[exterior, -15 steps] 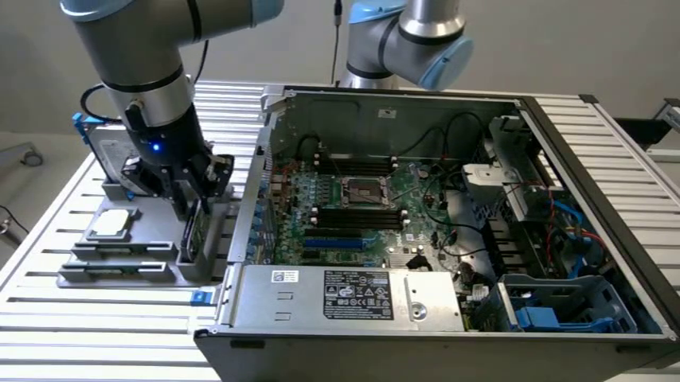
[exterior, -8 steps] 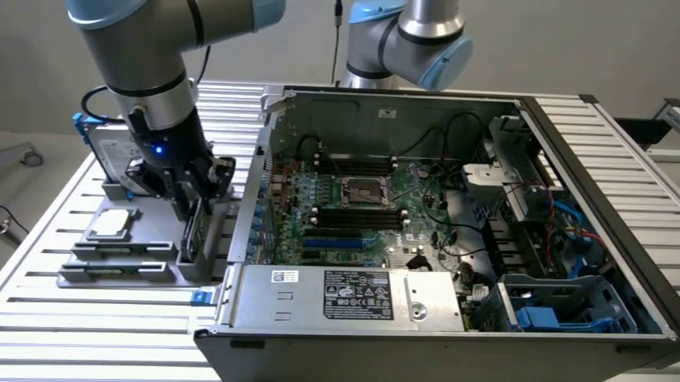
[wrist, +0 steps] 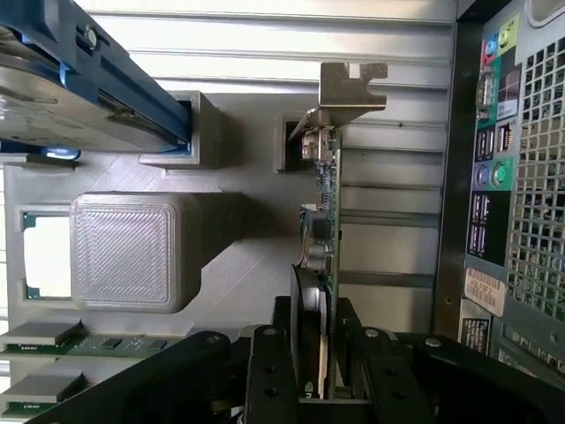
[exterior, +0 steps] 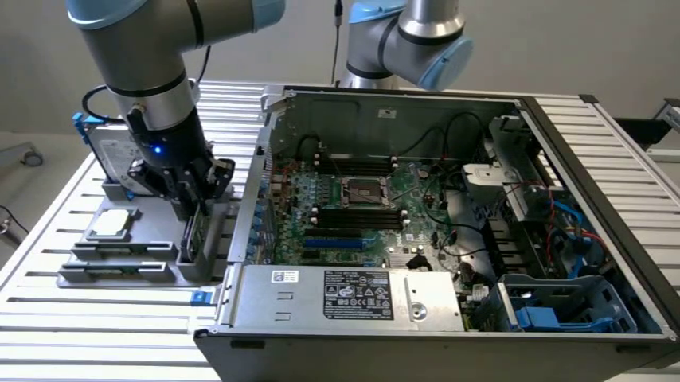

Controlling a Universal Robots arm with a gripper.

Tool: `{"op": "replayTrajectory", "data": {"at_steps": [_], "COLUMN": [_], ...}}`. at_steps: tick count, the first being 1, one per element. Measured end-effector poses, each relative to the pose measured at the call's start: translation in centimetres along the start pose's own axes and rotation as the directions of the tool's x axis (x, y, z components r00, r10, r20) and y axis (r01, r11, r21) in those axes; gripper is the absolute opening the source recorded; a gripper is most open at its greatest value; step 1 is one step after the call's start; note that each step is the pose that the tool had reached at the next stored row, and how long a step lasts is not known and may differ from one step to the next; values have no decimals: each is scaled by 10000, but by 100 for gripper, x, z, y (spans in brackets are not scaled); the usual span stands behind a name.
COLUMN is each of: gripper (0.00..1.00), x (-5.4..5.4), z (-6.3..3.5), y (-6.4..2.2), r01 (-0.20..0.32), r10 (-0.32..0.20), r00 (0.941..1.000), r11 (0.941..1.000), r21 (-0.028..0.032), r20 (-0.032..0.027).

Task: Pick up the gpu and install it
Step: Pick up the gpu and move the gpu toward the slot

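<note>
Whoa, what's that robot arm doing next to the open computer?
The robot arm's gripper is down around the gpu, a thin card standing on edge in a gray holder beside the open computer case. The card sits in its holder, not yet lifted out or installed.

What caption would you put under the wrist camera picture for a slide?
Gripper at the gpu standing on edge in its grey holder, beside the computer case.
</note>
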State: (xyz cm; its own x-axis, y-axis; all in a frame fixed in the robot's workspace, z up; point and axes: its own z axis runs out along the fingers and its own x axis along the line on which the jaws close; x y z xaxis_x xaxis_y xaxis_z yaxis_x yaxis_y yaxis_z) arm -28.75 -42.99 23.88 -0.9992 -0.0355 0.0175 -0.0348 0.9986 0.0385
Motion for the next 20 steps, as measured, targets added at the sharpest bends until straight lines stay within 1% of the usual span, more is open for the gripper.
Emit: {"op": "replayTrajectory", "data": {"at_steps": [2,4,20], "gripper": [33,26,26], "x": [0,1,1], "z": [0,-1,-4], "y": [0,0,-1], "r01": [-17,-20,-20], "r10": [17,20,20], "r00": [10000,10000,10000], "r11": [10000,10000,10000], "r21": [0,1,-1], "r20": [0,-2,0]}}
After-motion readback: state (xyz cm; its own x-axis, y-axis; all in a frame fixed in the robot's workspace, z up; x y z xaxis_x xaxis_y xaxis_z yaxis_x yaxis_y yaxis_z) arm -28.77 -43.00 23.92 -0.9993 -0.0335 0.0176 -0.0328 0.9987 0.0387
